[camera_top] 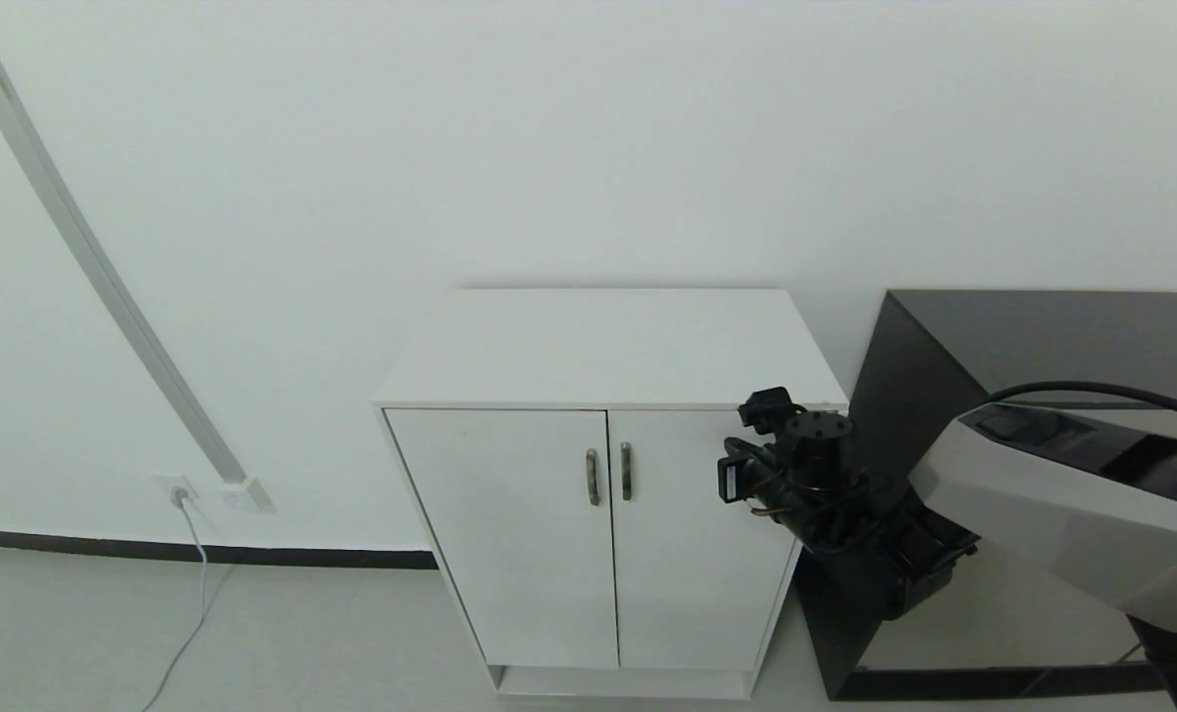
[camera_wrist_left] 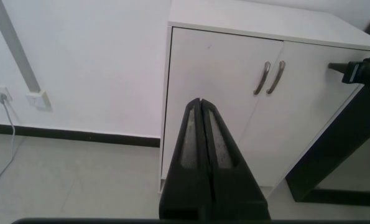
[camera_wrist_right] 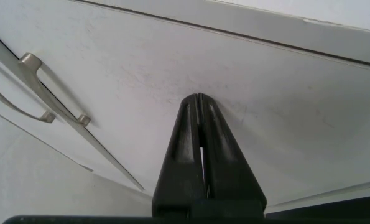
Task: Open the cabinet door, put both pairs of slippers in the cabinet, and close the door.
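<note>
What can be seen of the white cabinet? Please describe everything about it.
The cabinet is white and smooth, like laminated board, with a flat top. The left door and right door are shut, with two upright metal handles side by side at the middle seam. It stands upright on the floor against the wall, with a dark unit on its right. The right gripper, shut, points at the right door near its top; contact cannot be told.

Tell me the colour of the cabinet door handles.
Brushed silver-grey metal handles on white doors, clearest in the right wrist view.
</note>
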Controlling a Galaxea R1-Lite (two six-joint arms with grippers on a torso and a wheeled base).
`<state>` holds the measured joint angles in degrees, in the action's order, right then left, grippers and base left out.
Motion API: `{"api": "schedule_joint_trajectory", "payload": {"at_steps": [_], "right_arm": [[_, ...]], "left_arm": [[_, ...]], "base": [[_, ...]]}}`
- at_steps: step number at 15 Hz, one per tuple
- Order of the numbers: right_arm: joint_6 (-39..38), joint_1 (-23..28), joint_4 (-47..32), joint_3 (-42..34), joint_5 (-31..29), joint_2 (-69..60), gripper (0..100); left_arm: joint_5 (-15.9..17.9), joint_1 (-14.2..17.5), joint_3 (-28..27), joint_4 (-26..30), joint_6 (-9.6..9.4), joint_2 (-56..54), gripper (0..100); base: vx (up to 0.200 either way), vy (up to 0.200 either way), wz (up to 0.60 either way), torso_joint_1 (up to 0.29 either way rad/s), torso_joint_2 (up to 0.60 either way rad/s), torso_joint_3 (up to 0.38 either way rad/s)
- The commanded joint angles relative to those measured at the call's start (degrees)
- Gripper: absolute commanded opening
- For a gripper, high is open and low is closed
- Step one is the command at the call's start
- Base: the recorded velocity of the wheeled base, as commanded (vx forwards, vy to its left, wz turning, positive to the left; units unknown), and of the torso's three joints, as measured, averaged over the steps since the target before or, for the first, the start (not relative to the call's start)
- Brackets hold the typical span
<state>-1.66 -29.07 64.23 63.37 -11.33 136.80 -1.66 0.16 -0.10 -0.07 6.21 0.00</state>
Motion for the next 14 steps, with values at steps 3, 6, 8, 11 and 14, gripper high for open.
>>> {"api": "schedule_joint_trajectory", "payload": {"at_steps": [3,6,8,11,14], "right_arm": [[-0.01,-0.19,1.25,-4.13,-0.01,-1.28,0],[-0.01,0.16,5.03,-9.05,-0.28,-4.79,0],[-0.19,0.42,5.82,-14.32,-1.07,-8.22,0],[0.16,1.13,13.2,-21.71,-1.24,-10.33,0],[1.13,4.9,19.35,-32.69,-1.24,-15.6,0]], "left_arm": [[-0.01,0.02,0.01,-0.01,0.12,0.09,0],[-0.01,0.02,0.01,-0.01,0.12,0.09,0],[0.08,0.02,0.01,-0.01,0.04,0.0,0],[0.08,0.02,0.01,-0.01,0.04,0.09,0],[0.08,0.02,0.01,-0.01,-0.05,0.09,0]], "base": [[0.0,0.0,0.0,0.0,0.0,0.0],[0.0,0.0,0.0,0.0,0.0,0.0],[0.0,0.0,0.0,0.0,0.0,0.0],[0.0,0.0,0.0,0.0,0.0,0.0],[0.0,0.0,0.0,0.0,0.0,0.0]]}}
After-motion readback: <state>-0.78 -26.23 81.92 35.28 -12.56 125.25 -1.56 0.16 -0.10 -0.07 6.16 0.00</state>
